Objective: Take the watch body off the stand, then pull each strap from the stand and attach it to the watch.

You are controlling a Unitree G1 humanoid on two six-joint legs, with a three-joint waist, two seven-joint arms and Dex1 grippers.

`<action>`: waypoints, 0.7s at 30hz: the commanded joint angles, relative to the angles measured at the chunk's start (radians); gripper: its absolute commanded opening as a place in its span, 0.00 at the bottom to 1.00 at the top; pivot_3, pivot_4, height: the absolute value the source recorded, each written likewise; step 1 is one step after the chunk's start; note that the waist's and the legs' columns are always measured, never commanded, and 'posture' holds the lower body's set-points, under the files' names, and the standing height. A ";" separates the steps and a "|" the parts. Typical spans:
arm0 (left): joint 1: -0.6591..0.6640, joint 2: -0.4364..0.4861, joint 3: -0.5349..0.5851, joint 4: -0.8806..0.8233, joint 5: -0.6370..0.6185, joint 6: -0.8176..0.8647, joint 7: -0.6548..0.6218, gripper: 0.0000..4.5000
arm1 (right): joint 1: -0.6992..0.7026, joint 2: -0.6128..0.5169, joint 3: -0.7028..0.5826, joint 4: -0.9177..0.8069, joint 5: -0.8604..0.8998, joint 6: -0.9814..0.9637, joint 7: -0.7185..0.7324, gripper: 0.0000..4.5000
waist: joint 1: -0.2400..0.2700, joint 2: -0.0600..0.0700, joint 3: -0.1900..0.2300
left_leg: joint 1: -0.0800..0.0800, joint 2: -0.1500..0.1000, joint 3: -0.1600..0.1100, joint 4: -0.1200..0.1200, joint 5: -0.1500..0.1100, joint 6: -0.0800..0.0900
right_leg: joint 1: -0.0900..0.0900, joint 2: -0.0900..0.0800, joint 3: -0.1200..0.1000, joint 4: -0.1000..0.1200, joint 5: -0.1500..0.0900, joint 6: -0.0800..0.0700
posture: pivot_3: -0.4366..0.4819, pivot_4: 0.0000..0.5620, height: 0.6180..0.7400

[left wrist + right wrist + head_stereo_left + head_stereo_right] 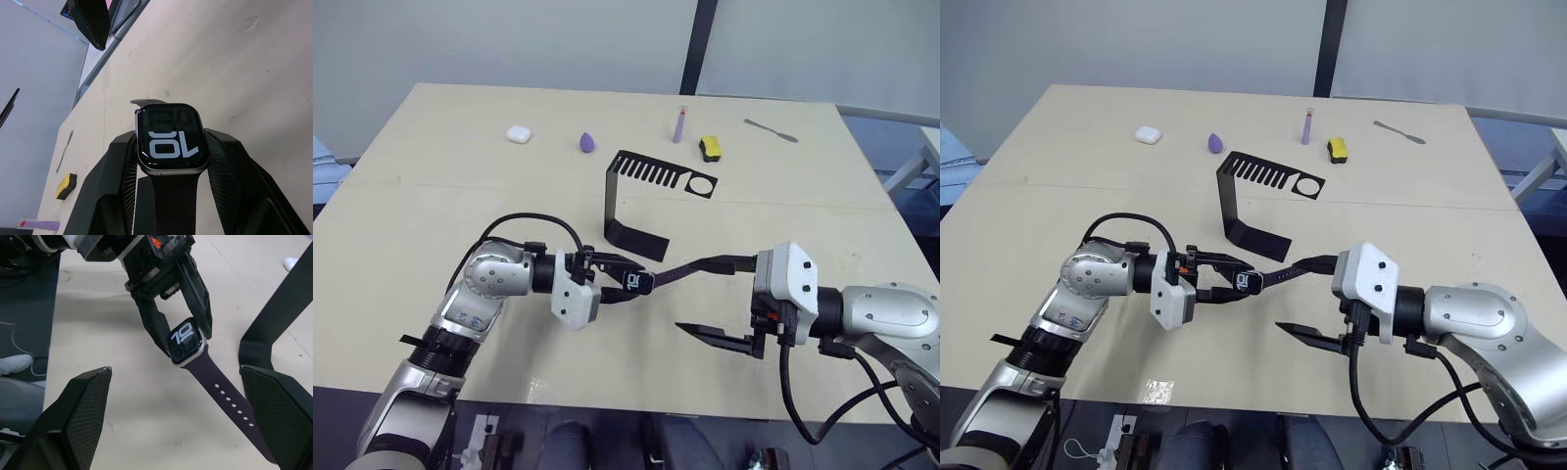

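Centrally, my left gripper (612, 280) clamps the watch body (636, 281), its attached strap (680, 271) running rightward toward my spread-open right gripper (715, 299), the nearer arm.

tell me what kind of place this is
Probably a lab or test room set up for robot trials: one plain beige table against bare pale walls, with small unrelated items laid out in a row, such as a purple egg-shaped piece and a yellow-and-black block.
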 commanded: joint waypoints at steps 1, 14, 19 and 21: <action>-0.004 -0.001 0.013 -0.024 -0.064 0.073 -0.007 0.35 | -0.005 -0.007 0.002 -0.014 -0.013 -0.029 -0.019 0.99 | 0.000 0.000 0.000 | 0.000 0.000 0.000 0.000 0.000 0.000 | 0.000 0.000 0.000 0.000 0.000 0.000 | 0.48 0.27 1.00; 0.024 0.013 -0.139 -0.033 -0.091 0.698 -0.125 0.35 | 0.055 -0.009 0.010 -0.027 -0.052 -0.040 -0.028 0.99 | 0.000 0.000 0.000 | 0.000 0.000 0.000 0.001 0.001 -0.001 | 0.000 0.000 0.000 0.001 0.000 0.000 | 0.48 0.27 1.00; 0.041 0.071 -0.098 -0.053 -0.107 0.685 -0.197 0.74 | 0.103 -0.040 -0.051 -0.010 -0.038 -0.040 -0.001 1.00 | -0.001 0.000 0.000 | 0.000 0.000 0.000 0.001 0.001 -0.001 | 0.000 0.000 0.000 0.001 0.000 0.000 | 0.48 0.27 1.00; 0.059 0.140 -0.027 -0.075 -0.176 0.709 -0.258 0.96 | 0.153 -0.064 -0.112 -0.001 -0.022 -0.040 0.027 1.00 | -0.005 0.000 0.000 | 0.000 0.000 0.000 0.000 0.001 -0.001 | 0.000 0.000 0.000 0.001 0.000 0.000 | 0.48 0.27 1.00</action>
